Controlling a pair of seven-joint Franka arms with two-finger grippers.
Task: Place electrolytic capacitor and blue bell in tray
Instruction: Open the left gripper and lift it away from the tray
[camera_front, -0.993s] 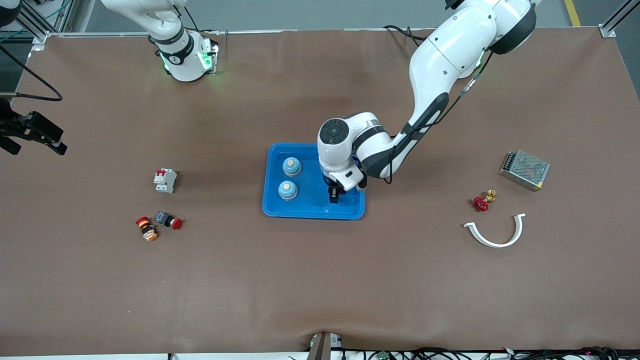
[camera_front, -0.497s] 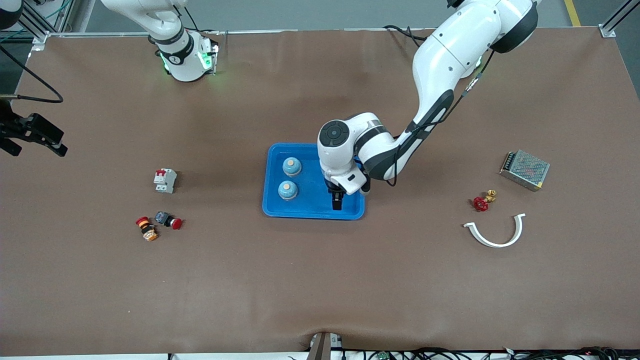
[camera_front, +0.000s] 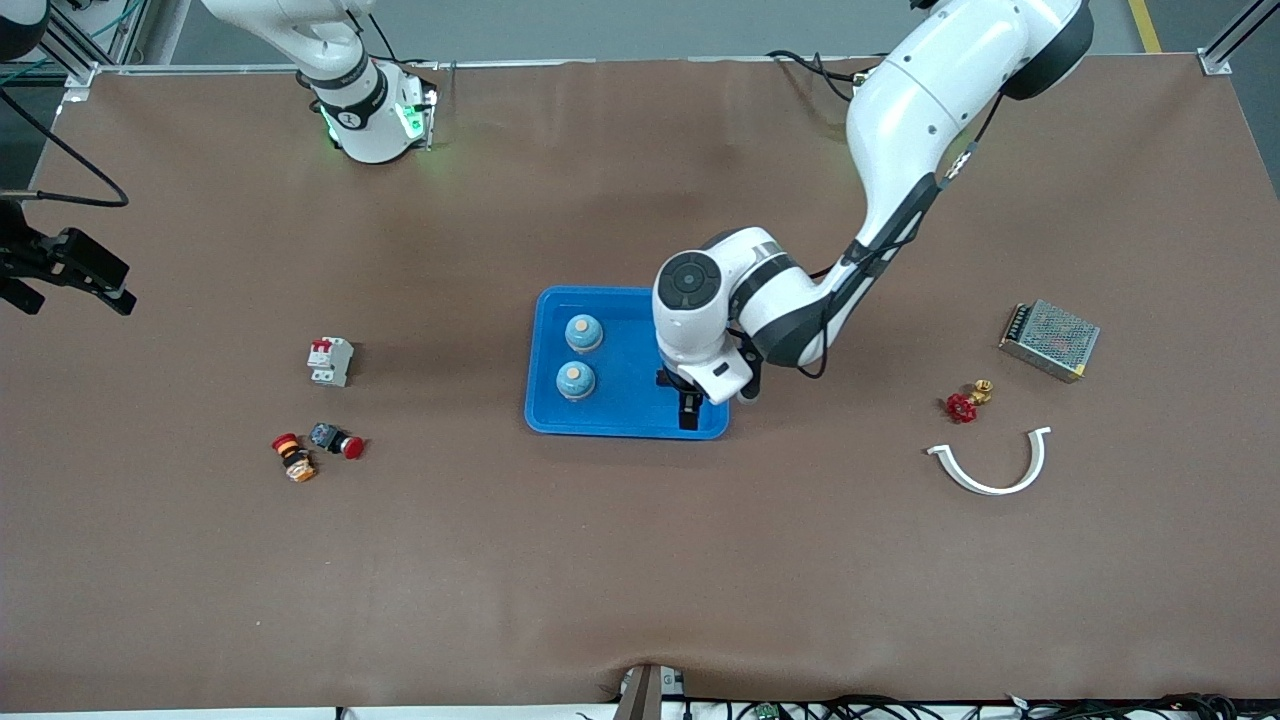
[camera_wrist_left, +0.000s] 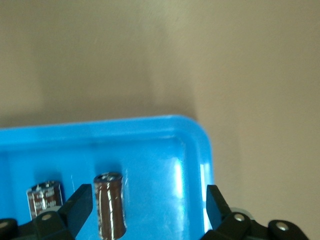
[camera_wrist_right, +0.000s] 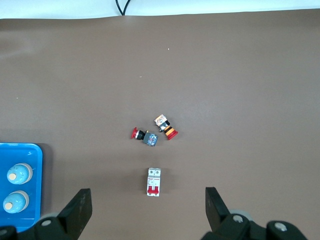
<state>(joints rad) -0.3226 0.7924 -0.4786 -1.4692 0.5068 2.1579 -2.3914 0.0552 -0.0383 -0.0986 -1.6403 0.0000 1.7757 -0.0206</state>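
The blue tray (camera_front: 610, 410) is set at the middle of the table (camera_front: 640, 560), and two blue bells (camera_front: 584, 333) (camera_front: 575, 380) are stood in it, one nearer the front camera than the other, both toward the right arm's end of the tray. Two capacitors (camera_wrist_left: 110, 202) (camera_wrist_left: 45, 196) are seen lying on their sides in the tray near its corner in the left wrist view. The left gripper (camera_front: 688, 405) is held over the tray's end toward the left arm, its fingers (camera_wrist_left: 77, 206) spread wide with nothing gripped; one capacitor lies between them, free of both. The right gripper (camera_wrist_right: 145, 212) is kept waiting high over the right arm's end of the table, spread wide and empty. Below it a white breaker (camera_front: 330, 361) and two red push buttons (camera_front: 337, 440) (camera_front: 293, 457) are laid. Toward the left arm's end a metal mesh box (camera_front: 1049, 340), a small red valve (camera_front: 963, 404) and a white curved clip (camera_front: 992, 464) are found.
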